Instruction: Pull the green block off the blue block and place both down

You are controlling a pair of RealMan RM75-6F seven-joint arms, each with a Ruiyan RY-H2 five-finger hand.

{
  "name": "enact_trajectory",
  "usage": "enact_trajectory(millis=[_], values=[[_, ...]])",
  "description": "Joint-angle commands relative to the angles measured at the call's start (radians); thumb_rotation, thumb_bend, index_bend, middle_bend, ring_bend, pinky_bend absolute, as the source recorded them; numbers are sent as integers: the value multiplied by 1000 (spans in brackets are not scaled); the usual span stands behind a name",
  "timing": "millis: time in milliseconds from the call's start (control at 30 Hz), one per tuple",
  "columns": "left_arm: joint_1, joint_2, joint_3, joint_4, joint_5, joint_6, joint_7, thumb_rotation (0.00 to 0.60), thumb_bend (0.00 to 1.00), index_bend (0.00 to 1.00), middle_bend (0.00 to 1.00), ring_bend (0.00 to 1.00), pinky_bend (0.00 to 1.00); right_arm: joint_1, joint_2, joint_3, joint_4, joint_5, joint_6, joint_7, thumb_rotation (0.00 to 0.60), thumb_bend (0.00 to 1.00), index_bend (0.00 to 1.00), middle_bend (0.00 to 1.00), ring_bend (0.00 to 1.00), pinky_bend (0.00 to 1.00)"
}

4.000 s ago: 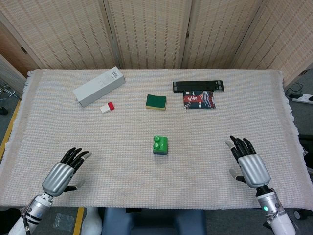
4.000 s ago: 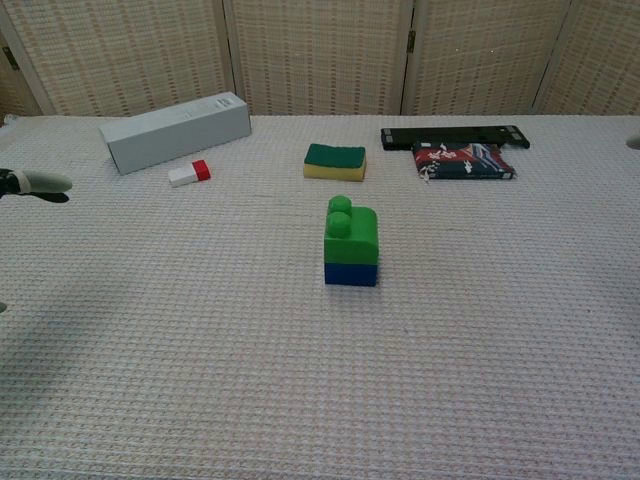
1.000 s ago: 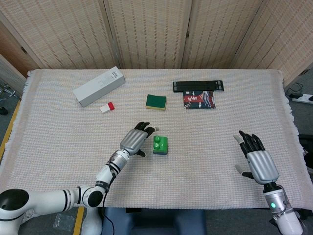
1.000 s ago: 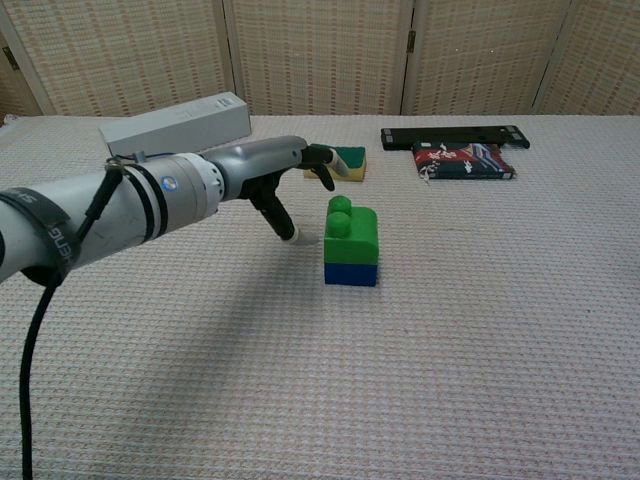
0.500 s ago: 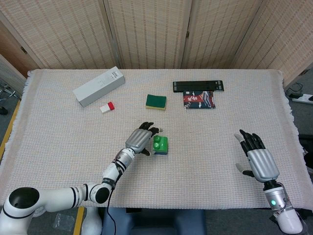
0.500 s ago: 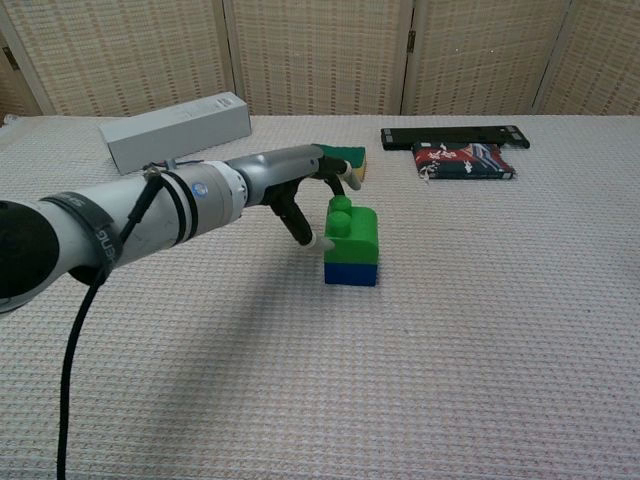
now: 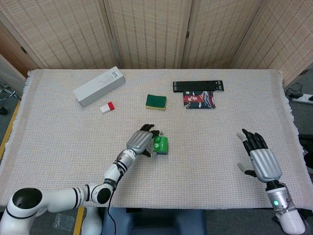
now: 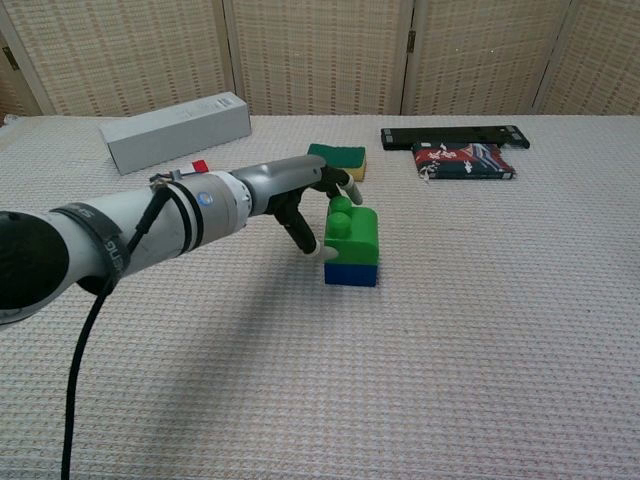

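The green block (image 7: pixel 162 143) (image 8: pixel 357 233) sits on top of the blue block (image 8: pixel 351 273) at the middle of the table; the head view shows only a thin edge of the blue one. My left hand (image 7: pixel 141 141) (image 8: pixel 298 190) is at the stack's left side. Its thumb reaches down beside the green block's left face and its other fingers reach behind its back left corner, spread apart; I cannot tell whether they touch it. My right hand (image 7: pixel 259 159) hovers far to the right above the cloth, fingers apart and holding nothing; the chest view does not show it.
A white box (image 7: pixel 99 86) and a small red-and-white eraser (image 7: pixel 107 106) lie at the back left. A green-and-yellow sponge (image 7: pixel 156 101) lies behind the stack. A black bar (image 7: pixel 198 86) and a patterned packet (image 7: pixel 199 100) are at the back right.
My left hand has come in from the front left to the stack's left side, its fingers now beside and behind the green block. The right hand has drifted slightly right. The blocks have not moved.
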Motion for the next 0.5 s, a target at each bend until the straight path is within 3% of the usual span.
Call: enact_trajectory(millis=[33, 300, 500], values=[[2, -6, -1, 9, 7, 10, -5, 600, 308, 278, 383, 92, 0, -2, 4, 2, 0, 4, 2, 4, 600, 322, 0, 0, 0, 0], [22, -44, -6, 41, 35, 63, -33, 600, 343, 436, 540, 178, 0, -5, 7, 0, -4, -4, 10, 6, 600, 322, 0, 0, 0, 0], [28, -49, -5, 61, 27, 55, -30, 600, 349, 458, 567, 206, 0, -4, 6, 1, -2, -3, 11, 5, 600, 322, 0, 0, 0, 0]])
